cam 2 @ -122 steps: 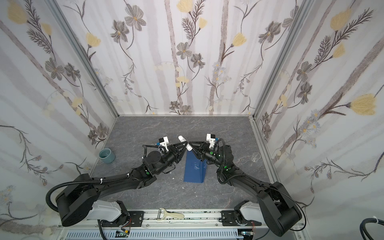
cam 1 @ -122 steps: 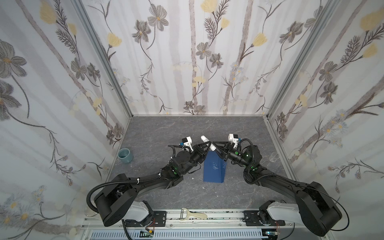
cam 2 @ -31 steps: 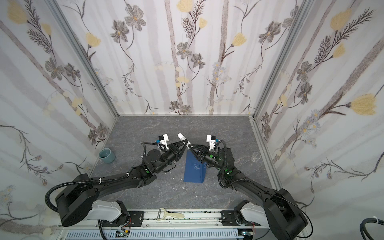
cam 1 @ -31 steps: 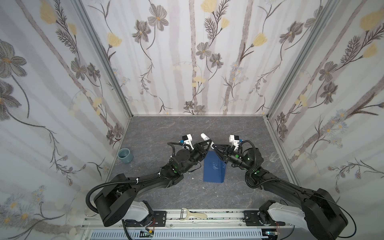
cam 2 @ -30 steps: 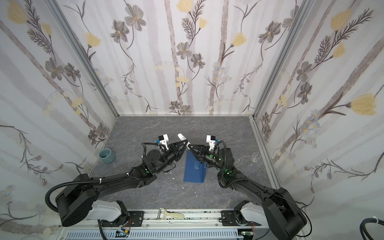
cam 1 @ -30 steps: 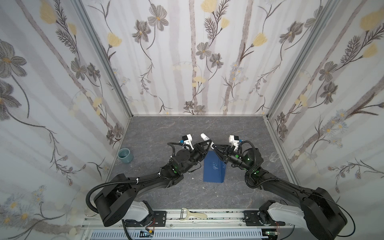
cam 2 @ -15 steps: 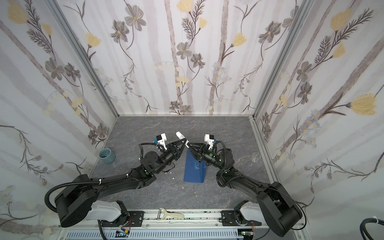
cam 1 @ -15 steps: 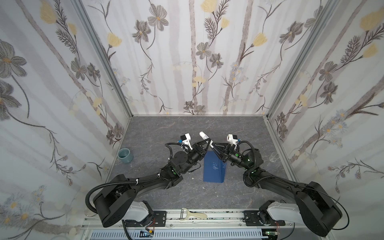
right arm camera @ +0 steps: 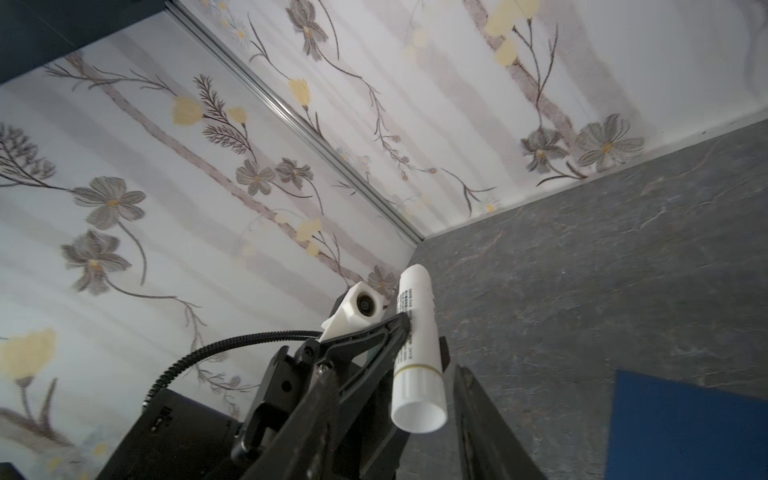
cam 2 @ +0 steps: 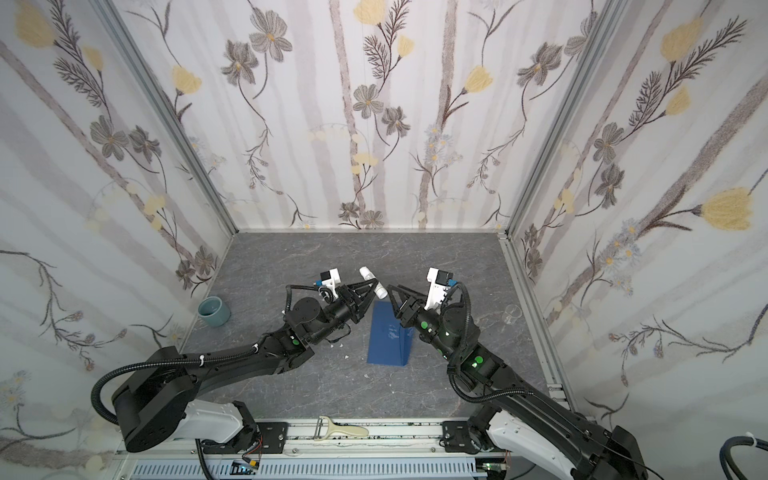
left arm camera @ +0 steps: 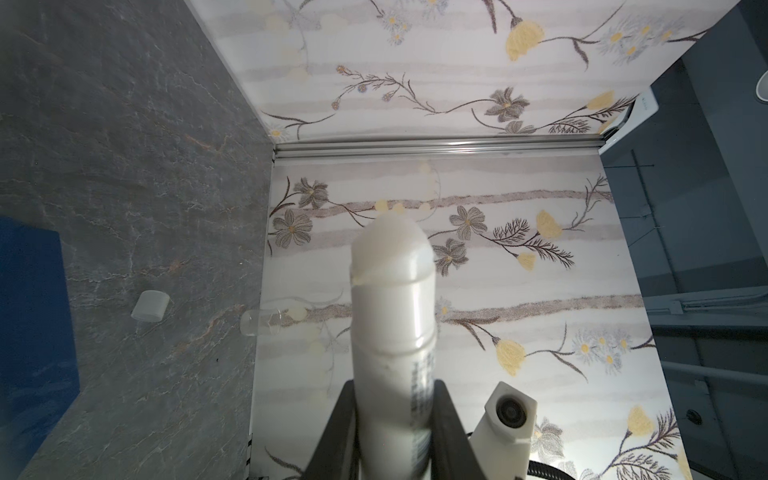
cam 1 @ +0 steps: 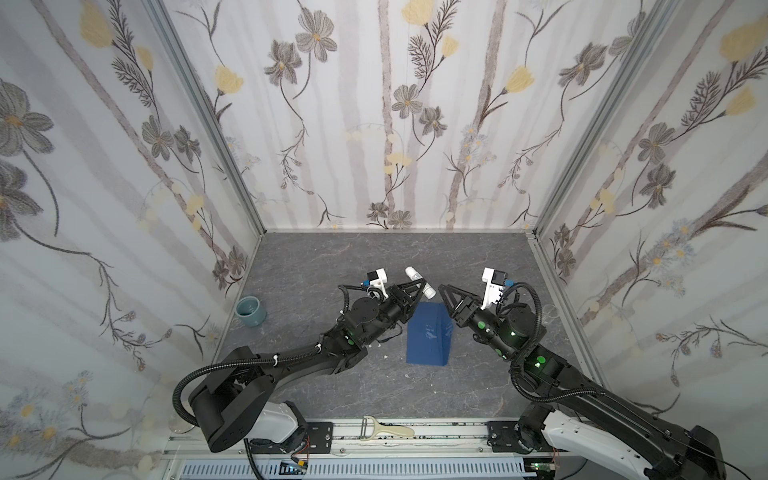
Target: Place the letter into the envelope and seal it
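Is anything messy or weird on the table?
Yes. Tiny white crumbs are scattered on the grey stone-look table beside the dark navy paper envelope. A small white plastic cap lies loose on its side, off the white glue stick in the left claw. A cream-handled peeler sits oddly on the front metal rail.

cup (cam 1: 250, 311), peeler (cam 1: 390, 432), glue stick (left arm camera: 392, 299) — white cap (left arm camera: 150, 306)

Grey tabletop (cam 1: 353, 257) — envelope (cam 1: 428, 336), cup (cam 1: 250, 311) (perhaps a cap (left arm camera: 150, 306)).
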Controlling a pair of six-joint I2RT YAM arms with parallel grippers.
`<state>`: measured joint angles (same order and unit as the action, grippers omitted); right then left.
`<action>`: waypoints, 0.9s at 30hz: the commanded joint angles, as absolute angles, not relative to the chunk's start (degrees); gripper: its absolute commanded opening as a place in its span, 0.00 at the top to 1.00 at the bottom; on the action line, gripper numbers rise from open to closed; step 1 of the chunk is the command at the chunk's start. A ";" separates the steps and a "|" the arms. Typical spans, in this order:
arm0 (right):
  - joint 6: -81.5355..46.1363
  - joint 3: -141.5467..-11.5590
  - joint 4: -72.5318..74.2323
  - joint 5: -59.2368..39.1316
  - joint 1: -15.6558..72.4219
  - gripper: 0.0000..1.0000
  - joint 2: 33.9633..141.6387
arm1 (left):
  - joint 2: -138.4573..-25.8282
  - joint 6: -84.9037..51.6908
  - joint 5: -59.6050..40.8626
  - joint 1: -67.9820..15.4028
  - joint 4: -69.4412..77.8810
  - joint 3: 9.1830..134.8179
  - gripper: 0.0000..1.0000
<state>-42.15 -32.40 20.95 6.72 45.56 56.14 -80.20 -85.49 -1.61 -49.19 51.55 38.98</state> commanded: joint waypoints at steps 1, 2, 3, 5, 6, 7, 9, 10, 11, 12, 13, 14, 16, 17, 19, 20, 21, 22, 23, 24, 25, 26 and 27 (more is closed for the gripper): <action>-28.62 -32.04 14.66 15.51 46.58 0.54 54.65 | -80.69 -88.03 -3.94 -48.67 51.71 40.46 1.00; -26.43 -31.93 13.96 16.27 48.09 0.53 54.30 | -80.83 -88.40 -4.61 -48.48 51.47 40.73 1.00; -25.25 -32.12 13.14 17.23 48.61 0.54 54.02 | -81.01 -88.63 -5.26 -48.28 51.27 40.95 1.00; -21.28 -32.32 11.75 17.99 49.23 0.53 53.53 | -81.71 -89.54 -7.89 -47.53 50.83 41.47 1.00; -19.97 -32.43 11.29 18.32 49.31 0.53 53.45 | -81.95 -90.06 -8.75 -47.23 50.79 41.41 1.00; -18.43 -32.60 10.84 18.46 49.52 0.53 53.44 | -82.19 -90.60 -9.79 -46.95 50.76 41.32 1.00; -16.40 -32.94 9.99 18.90 49.67 0.52 53.65 | -82.68 -91.67 -11.25 -46.57 50.70 41.14 1.00; -15.37 -33.10 9.74 19.02 49.73 0.52 53.98 | -82.78 -91.93 -11.81 -46.52 50.71 41.11 1.00; -14.43 -33.28 9.61 19.06 49.96 0.52 54.26 | -82.86 -92.06 -12.01 -46.49 50.67 41.14 1.00; -13.72 -33.41 9.56 19.48 50.16 0.52 54.69 | -82.84 -92.32 -12.12 -46.49 50.67 41.16 1.00; -13.27 -33.53 9.58 19.60 50.39 0.52 55.04 | -82.90 -92.42 -12.25 -46.48 50.69 41.22 1.00; -12.72 -33.57 9.73 19.76 50.64 0.52 55.49 | -82.97 -92.40 -12.19 -46.49 50.71 41.46 1.00; -11.78 -33.84 10.22 20.24 51.29 0.52 56.35 | -83.00 -92.46 -12.50 -46.49 50.67 41.90 1.00; -11.24 -33.84 10.76 20.37 51.70 0.51 56.82 | -83.20 -92.46 -12.76 -46.49 50.71 42.26 1.00; -10.50 -34.23 11.20 21.01 52.23 0.51 57.73 | -83.48 -92.55 -13.16 -46.54 50.71 42.69 1.00; -9.91 -34.53 11.34 21.05 52.50 0.51 58.33 | -83.69 -92.59 -13.30 -46.58 50.71 42.88 1.00; -9.47 -35.01 11.34 21.32 52.85 0.50 58.93 | -83.75 -92.93 -13.41 -46.58 50.71 42.89 1.00; -9.07 -35.36 11.46 21.55 53.11 0.50 59.42 | -83.84 -92.99 -13.48 -46.56 50.71 42.93 1.00; -8.52 -35.79 11.42 21.38 53.38 0.50 59.86 | -84.02 -92.97 -13.62 -46.65 50.71 42.95 1.00; -8.06 -36.20 11.59 21.49 53.59 0.49 60.39 | -84.11 -93.14 -13.77 -46.67 50.71 42.98 1.00; -7.72 -36.45 11.75 21.78 53.76 0.49 60.85 | -84.27 -93.16 -13.94 -46.70 50.71 43.11 1.00; -7.34 -36.81 11.85 21.91 53.88 0.49 61.37 | -84.37 -93.08 -14.07 -46.82 50.71 43.28 1.00; -6.96 -37.06 12.22 21.94 53.88 0.49 61.86 | -84.54 -93.08 -14.19 -46.85 50.69 43.45 1.00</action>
<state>-9.54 -36.07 10.24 20.88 53.67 60.86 -84.25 -91.96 -13.13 -46.70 48.99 42.59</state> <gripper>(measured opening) 0.514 0.203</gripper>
